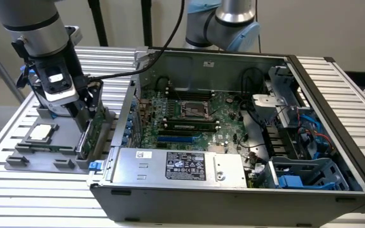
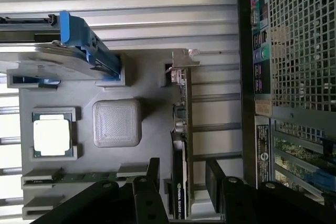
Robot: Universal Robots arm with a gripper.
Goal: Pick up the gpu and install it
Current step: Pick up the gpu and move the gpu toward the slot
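**A:** Slatted metal table (image 1: 17, 199) is bearing the whole set-up. What is lying at the exterior view's left?

**B:** A grey tray (image 1: 43, 148) is sitting there, with a chip (image 1: 41, 133) resting in one pocket. On the tray's side toward the case (image 1: 233, 194), the gpu (image 2: 181, 124) is standing on its long edge in a slot, with its bracket (image 2: 185, 59) at one end.

**A:** And the gripper (image 2: 184, 179)?

**B:** It is hanging straight over the gpu. In the wrist view its jaws are standing apart, with fingers (image 2: 153, 174) on either side of the card and a gap showing on each side. Nothing is being clamped.

**A:** So which step is running?

**B:** I am judging it as the pick-up, at the point of straddling the card. The gpu is not yet being lifted, and the install is not yet begun.

**A:** What is that grasp asking for?

**B:** By my reckoning, the fingers are needing to meet the card's two flat faces squarely, clear of the bracket. The lift is needing to run straight out of the slot, so the board is not binding in the tray.

**A:** And further right?

**B:** The case is lying open with its motherboard (image 1: 195, 102) facing up. A blue slot (image 1: 179, 139) is showing bare, though I cannot tell whether that one is meant for the card.
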